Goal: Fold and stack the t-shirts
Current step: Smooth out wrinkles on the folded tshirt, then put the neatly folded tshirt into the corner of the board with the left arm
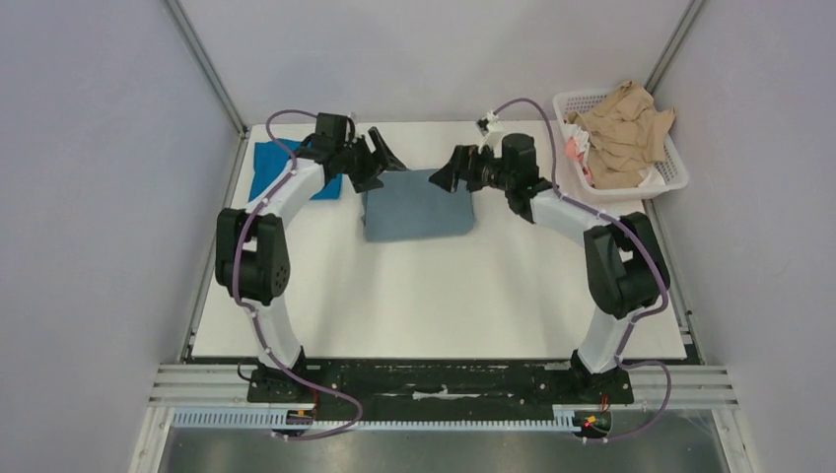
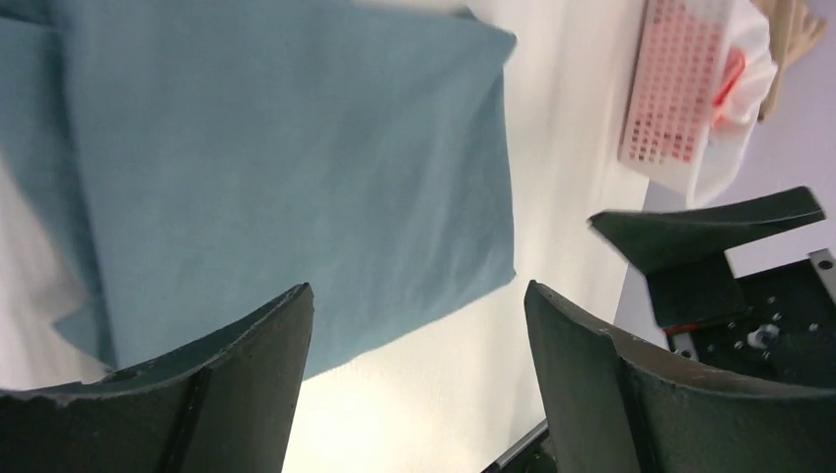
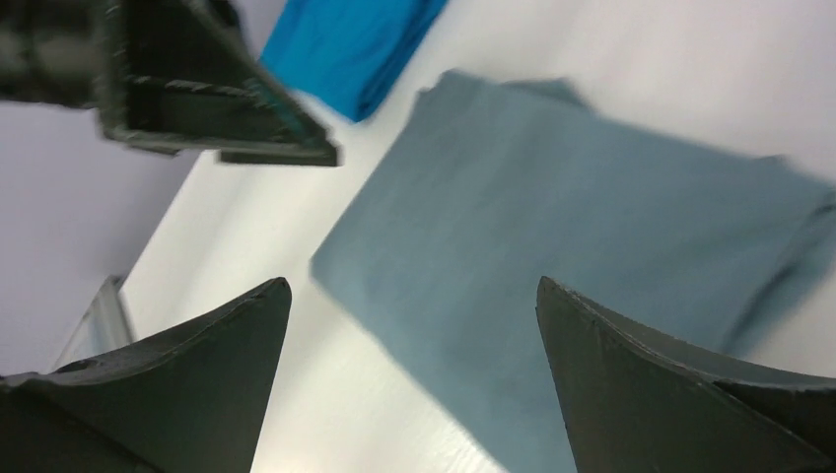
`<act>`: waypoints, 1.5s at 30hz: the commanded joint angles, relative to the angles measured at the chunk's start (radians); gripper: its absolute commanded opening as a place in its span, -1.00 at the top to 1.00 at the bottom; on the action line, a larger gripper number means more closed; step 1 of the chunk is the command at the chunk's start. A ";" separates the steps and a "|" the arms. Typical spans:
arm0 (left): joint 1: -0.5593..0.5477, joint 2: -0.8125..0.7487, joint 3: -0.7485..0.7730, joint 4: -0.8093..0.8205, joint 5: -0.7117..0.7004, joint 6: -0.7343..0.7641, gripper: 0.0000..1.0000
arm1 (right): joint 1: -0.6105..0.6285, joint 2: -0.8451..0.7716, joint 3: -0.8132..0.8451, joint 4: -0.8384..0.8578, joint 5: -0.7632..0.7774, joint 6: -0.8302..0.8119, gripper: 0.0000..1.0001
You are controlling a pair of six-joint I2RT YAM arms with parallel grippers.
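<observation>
A slate grey-blue t-shirt [image 1: 418,205] lies folded into a rectangle on the white table at the back middle. It fills the upper left of the left wrist view [image 2: 266,168] and the middle of the right wrist view [image 3: 582,256]. A cobalt blue t-shirt [image 1: 268,168] lies folded at the back left, partly hidden by the left arm; it also shows in the right wrist view [image 3: 350,44]. My left gripper [image 1: 383,158] is open and empty above the grey shirt's far left corner. My right gripper [image 1: 446,173] is open and empty above its far right corner.
A white lattice basket [image 1: 673,163] with beige and pink cloth [image 1: 621,133] stands at the back right corner; it also shows in the left wrist view [image 2: 675,99]. Grey walls close in the table on three sides.
</observation>
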 commanded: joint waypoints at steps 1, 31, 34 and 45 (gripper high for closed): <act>-0.048 -0.021 -0.168 0.181 0.056 -0.023 -0.70 | 0.053 -0.022 -0.223 0.315 -0.159 0.147 -0.96; -0.236 -0.546 -0.748 0.104 -0.268 0.030 -0.78 | 0.119 -0.524 -0.863 0.247 0.110 0.137 -0.96; -0.228 -0.624 -0.754 0.005 -0.471 -0.025 -0.79 | 0.119 -0.657 -0.866 0.145 0.234 0.121 -0.96; -0.091 -0.526 -0.878 0.162 -0.447 -0.145 -0.74 | 0.116 -0.852 -0.879 -0.012 0.475 0.079 -0.96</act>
